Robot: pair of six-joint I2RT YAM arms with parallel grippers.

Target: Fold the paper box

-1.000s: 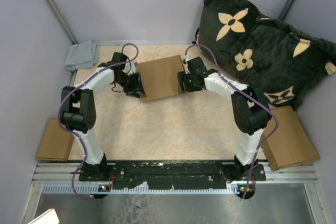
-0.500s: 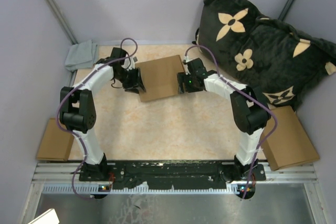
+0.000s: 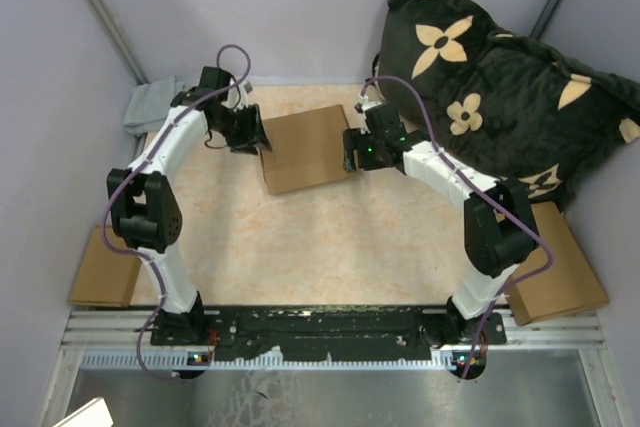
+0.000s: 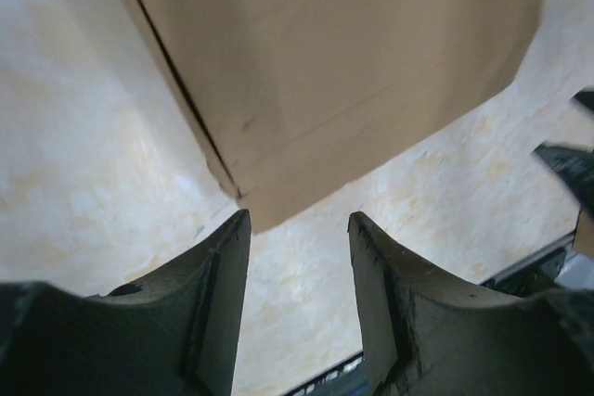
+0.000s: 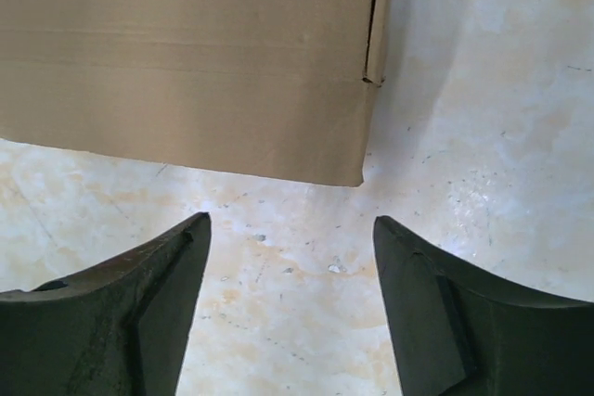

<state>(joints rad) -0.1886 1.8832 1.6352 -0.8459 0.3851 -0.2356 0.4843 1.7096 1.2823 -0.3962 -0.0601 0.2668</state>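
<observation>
The paper box [image 3: 305, 149] lies closed and flat on the tabletop [image 3: 330, 247], close to the far edge and about midway between the left and right edges. Its long axis runs left to right, skewed a little. You have one arm at each short end, so neither is clearly the nearer.

Your left fingers [image 4: 218, 294] are apart with nothing between them. In the left wrist view a corner of the box [image 4: 325, 71] points at the gap just ahead of the tips, and I judge it not touching. Your right fingers [image 5: 158, 303] are also spread and empty. The near corner of the box [image 5: 186, 53] sits just ahead of them, with most of the cardboard off to the left of the gap.

The left arm [image 3: 175, 142] reaches far forward along the left edge, wrist bent inward toward the box. The right arm [image 3: 440, 167] stretches diagonally from the near right, wrist turned toward the box's right end.
</observation>
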